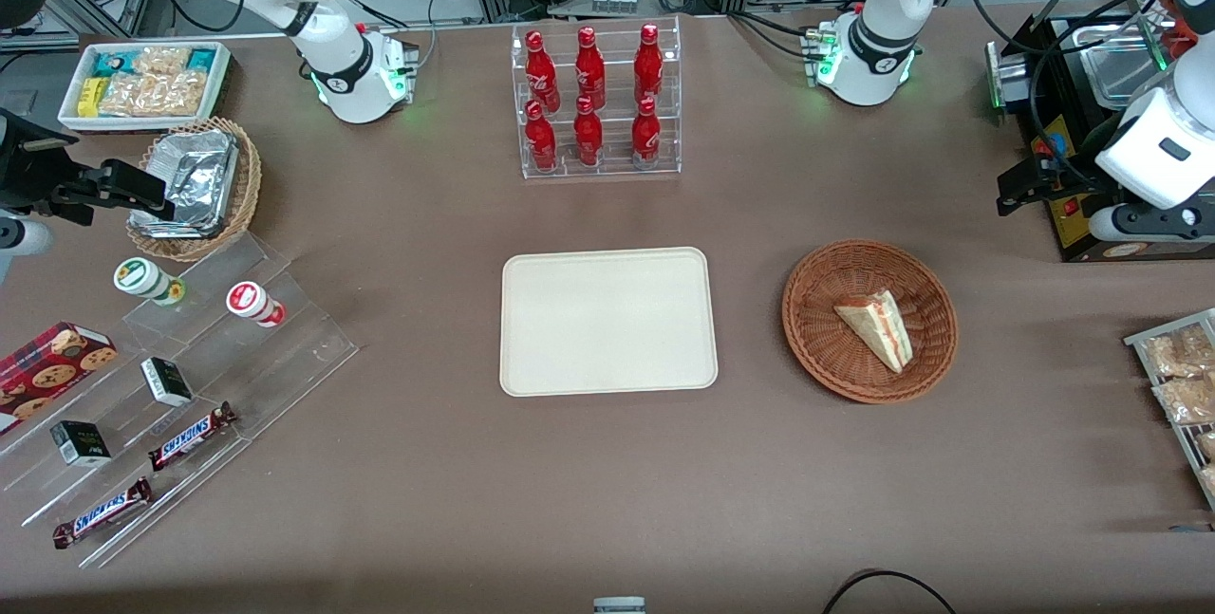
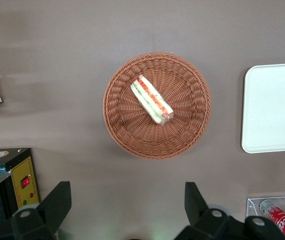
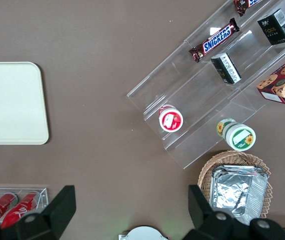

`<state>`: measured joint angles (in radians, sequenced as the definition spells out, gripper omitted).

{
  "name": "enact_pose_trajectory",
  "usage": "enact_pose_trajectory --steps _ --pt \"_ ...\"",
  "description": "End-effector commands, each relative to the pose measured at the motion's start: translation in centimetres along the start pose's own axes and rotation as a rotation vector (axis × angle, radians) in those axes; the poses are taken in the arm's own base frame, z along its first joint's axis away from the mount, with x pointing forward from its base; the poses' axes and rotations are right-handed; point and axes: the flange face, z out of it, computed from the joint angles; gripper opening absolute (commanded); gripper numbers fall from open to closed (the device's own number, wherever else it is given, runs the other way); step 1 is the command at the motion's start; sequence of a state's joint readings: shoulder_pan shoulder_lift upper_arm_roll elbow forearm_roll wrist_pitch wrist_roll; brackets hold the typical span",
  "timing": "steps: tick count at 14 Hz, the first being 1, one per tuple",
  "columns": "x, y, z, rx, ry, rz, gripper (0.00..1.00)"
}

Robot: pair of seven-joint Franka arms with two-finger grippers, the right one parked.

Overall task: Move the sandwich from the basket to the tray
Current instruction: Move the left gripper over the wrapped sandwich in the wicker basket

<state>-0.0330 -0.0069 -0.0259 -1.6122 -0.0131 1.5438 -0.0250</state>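
The sandwich (image 1: 878, 327) (image 2: 151, 100), a white-bread wedge with red and green filling, lies in the round reddish-brown wicker basket (image 1: 807, 282) (image 2: 117, 130). Beside the basket, toward the parked arm's end, the cream-white tray (image 1: 607, 320) (image 2: 275, 107) (image 3: 10, 102) lies flat with nothing on it. My left gripper (image 1: 1014, 194) (image 2: 126, 200) hangs high over the table, farther from the front camera than the basket and next to a black appliance. It is open, its fingers (image 2: 57, 200) spread wide with only bare table between them.
A black appliance (image 1: 1073, 120) (image 2: 12, 175) stands at the working arm's end. A clear rack of red bottles (image 1: 598, 102) stands farther back than the tray. Snack packets (image 1: 1182, 386) lie near the table edge. A stepped acrylic display (image 1: 171, 386) and a tan foil-filled basket (image 1: 195, 187) sit at the parked arm's end.
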Motion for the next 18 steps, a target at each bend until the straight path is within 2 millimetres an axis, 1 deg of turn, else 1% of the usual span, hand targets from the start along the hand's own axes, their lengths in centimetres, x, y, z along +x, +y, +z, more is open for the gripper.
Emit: enact_pose_trajectory --steps 1,2,3,4,6,8,9,11,14,15,16,17,18 --pt "-0.3 -0.1 -1.3 0.011 0.029 0.012 1.0" --pt "0.2 -0.1 -1.2 0.022 0.028 0.004 1.0" --pt "0.3 -0.1 -1.6 0.021 0.037 0.002 1.0" --pt "0.4 -0.1 -1.5 0.026 0.036 0.004 1.0" --pt "1.1 -0.1 -0.4 0.029 0.024 0.001 1.0" --pt "2.3 -0.2 1.8 0.03 0.002 -0.04 1.0" --pt "3.1 -0.3 3.0 0.032 -0.003 -0.058 1.0" --pt "4.1 -0.2 6.6 0.041 0.006 -0.136 1.0" --pt "3.7 0.0 11.5 0.015 0.074 -0.339 1.0" --pt "3.7 0.1 13.1 0.006 0.091 -0.433 1.0" --pt "3.8 0.5 14.5 -0.007 0.11 -0.534 1.0" --pt "3.8 1.9 15.9 -0.012 0.108 -0.587 1.0" --pt "4.1 3.7 18.6 -0.002 0.081 -0.603 1.0"
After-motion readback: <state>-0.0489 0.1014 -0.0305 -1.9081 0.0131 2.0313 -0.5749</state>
